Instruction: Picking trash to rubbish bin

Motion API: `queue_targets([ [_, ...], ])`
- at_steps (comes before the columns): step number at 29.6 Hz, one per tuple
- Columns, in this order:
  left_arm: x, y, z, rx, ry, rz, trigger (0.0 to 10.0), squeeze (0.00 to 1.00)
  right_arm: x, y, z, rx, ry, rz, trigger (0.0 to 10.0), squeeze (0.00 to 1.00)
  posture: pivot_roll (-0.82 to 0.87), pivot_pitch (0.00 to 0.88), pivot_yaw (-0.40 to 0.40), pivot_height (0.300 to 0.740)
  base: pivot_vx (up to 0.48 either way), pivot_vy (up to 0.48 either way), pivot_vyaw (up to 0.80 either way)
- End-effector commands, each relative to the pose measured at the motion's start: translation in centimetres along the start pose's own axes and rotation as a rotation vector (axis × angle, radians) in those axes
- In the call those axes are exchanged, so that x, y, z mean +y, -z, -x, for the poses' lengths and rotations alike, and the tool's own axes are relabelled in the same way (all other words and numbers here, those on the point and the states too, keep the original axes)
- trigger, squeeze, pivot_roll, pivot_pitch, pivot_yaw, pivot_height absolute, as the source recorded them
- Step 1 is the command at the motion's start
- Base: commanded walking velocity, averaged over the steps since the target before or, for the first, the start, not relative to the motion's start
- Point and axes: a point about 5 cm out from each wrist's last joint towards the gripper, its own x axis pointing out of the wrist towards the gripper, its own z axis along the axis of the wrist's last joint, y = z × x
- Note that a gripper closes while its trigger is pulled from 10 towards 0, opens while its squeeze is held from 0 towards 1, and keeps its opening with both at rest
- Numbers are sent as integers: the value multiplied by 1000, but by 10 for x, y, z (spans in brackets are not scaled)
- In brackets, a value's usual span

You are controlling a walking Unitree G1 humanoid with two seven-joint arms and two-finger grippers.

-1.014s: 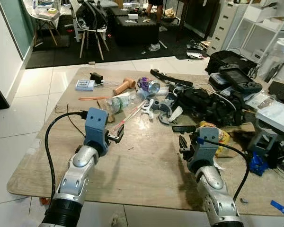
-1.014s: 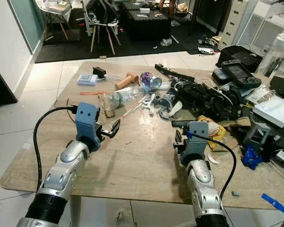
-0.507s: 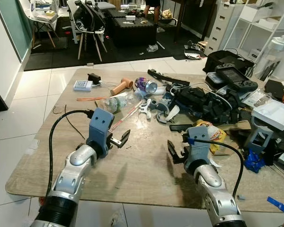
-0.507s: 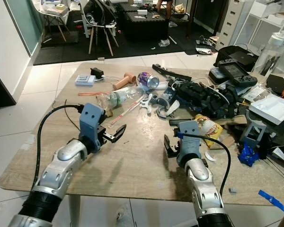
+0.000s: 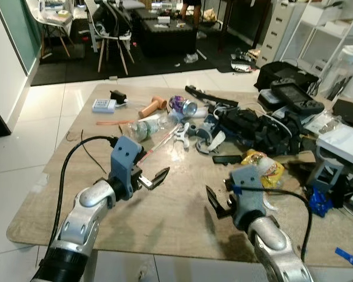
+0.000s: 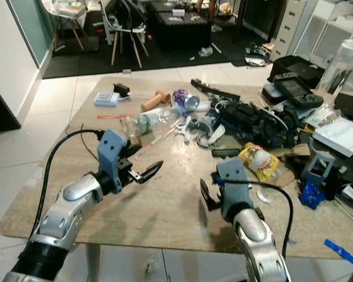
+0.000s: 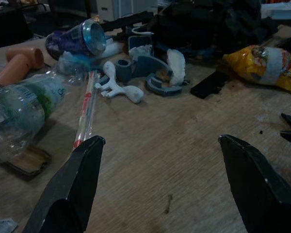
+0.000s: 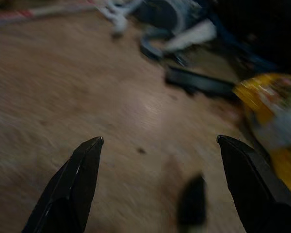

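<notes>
1. We see both arms reach forward over the wooden table (image 5: 182, 229). The left gripper (image 5: 153, 178) hovers above bare wood with its fingers spread wide and empty.
2. The right gripper (image 5: 217, 206) is also low over the table, fingers parted, gripping nothing.
3. Just ahead and to the right of the right gripper lies a yellow wrapper (image 5: 263, 165), which the blurred right wrist view catches at its edge.
4. Ahead of the left gripper, its wrist view shows a clear plastic bottle (image 7: 19, 114) on its side, a red straw (image 7: 85, 108) beside it, and farther off a purple can (image 7: 77, 40) tipped over.
</notes>
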Motion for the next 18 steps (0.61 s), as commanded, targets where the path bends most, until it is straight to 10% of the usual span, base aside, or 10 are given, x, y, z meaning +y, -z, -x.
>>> queue_targets([
  [1, -4, 1, 0, 8, 27, 8, 10000, 0, -5, 7, 6, 38, 54, 0, 10000, 216, -117, 56, -12, 740, 0, 0, 0],
  [2, -5, 1, 0, 8, 31, 9, 10000, 0, -6, 9, 8, 45, 67, -1, 10000, 216, -117, 56, -12, 740, 0, 0, 0],
  [3, -6, 1, 0, 5, 36, 11, 10000, 0, -8, 12, 10, 48, 80, -8, 10000, 1000, -116, 55, -12, 740, 0, 0, 0],
  [8, -10, 0, -3, 1, 66, 17, 10000, 0, -17, 25, 15, 95, 176, 56, 10000, 1000, -116, 50, -10, 740, 0, 0, 0],
  [9, -12, 0, -4, 1, 81, 17, 10000, 0, -18, 26, 15, 90, 181, 48, 10000, 937, -115, 51, -9, 740, 0, 0, 0],
  [10, -15, 1, -3, 5, 106, 13, 10000, 0, -18, 27, 13, 70, 184, 4, 10000, 212, -116, 50, -8, 740, 0, 0, 0],
  [11, -15, 1, -3, 5, 106, 13, 10000, 0, -18, 27, 13, 70, 184, 4, 10000, 212, -116, 50, -8, 740, 0, 0, 0],
  [12, -17, 2, -3, 7, 133, 12, 10000, 0, -17, 28, 11, 49, 177, -51, 10000, 0, -114, 49, -8, 740, 0, 0, 0],
  [18, -20, 3, -3, 18, 164, 9, 10000, 0, -17, 26, 4, 13, 151, -95, 10000, 0, -114, 51, -10, 740, 0, 0, 0],
])
